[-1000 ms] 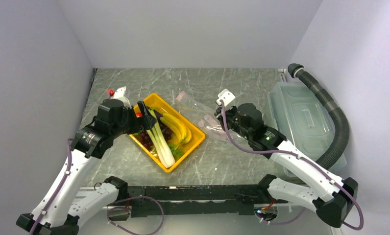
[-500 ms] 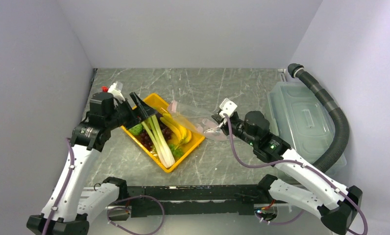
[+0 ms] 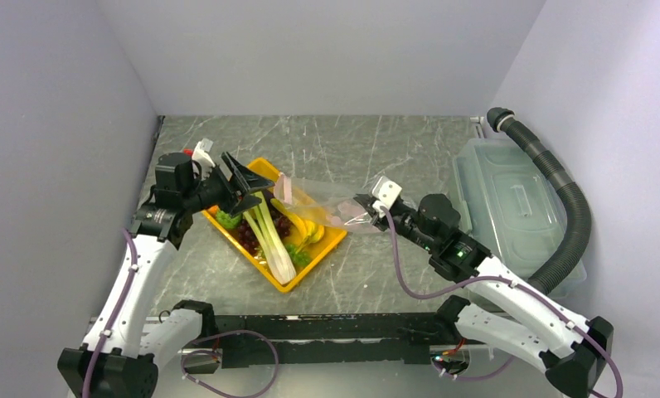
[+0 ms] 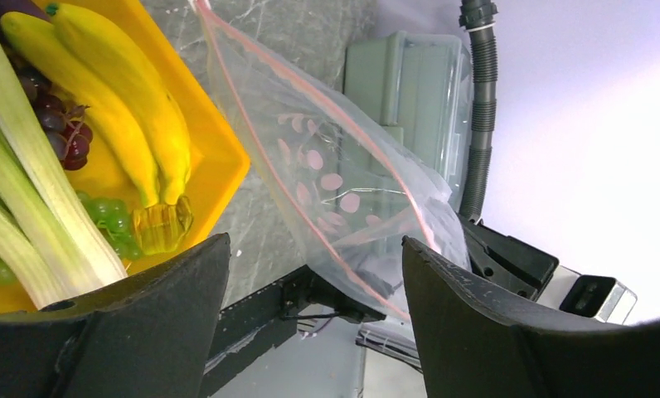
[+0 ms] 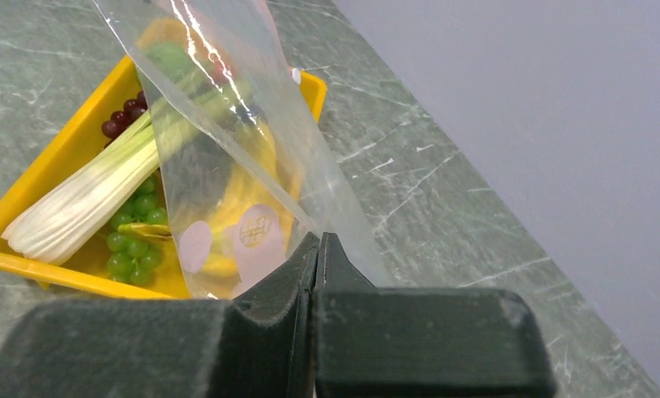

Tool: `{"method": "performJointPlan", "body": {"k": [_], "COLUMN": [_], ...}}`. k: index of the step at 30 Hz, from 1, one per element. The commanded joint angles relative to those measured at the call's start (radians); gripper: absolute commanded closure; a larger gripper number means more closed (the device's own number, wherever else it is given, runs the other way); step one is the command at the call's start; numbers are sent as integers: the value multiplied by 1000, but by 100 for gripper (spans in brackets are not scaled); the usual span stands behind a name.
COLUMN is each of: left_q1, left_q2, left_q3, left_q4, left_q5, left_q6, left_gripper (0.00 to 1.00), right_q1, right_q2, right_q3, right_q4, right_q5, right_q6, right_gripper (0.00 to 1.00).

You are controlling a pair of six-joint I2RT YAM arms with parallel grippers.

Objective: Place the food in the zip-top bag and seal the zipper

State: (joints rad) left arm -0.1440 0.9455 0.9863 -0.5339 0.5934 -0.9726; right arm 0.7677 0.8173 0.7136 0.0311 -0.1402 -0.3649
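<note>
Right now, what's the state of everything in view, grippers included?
Clear floppy zip-top bag: lifted, no food inside.
Pink-red zipper strip: open or sealed, cannot tell.
Toy produce: lying in the tray.
Yellow rectangular plastic tray: level, holding the produce.
Large translucent plastic bin: lid on.
Left gripper: open, empty.
Right gripper: shut on the bag.

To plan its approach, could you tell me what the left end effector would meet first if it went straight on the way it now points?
Probably the zip-top bag, held up by the right end effector straight ahead of the open fingers; depth is uncertain.
</note>
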Motion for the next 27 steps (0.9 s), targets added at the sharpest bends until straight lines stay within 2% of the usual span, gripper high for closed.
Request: {"method": "performJointPlan", "body": {"k": [1, 21, 27], "left_q1": [18, 18, 18], "left_q2": [3, 1, -2], "left_q3": [-43, -103, -122], "left_q4": [112, 138, 141], "left_q5": [107, 193, 214], "left_q6": [-92, -114, -112], "left_gripper": [21, 42, 52], "right_q1": [8, 82, 110], "right_q2": [-28, -31, -19], "right_q3": [-9, -18, -22], "right_q4": [94, 190, 223], "right_q5": [-48, -31, -1], "right_q6": [-43, -105, -127], "right_gripper": [100, 100, 100]}}
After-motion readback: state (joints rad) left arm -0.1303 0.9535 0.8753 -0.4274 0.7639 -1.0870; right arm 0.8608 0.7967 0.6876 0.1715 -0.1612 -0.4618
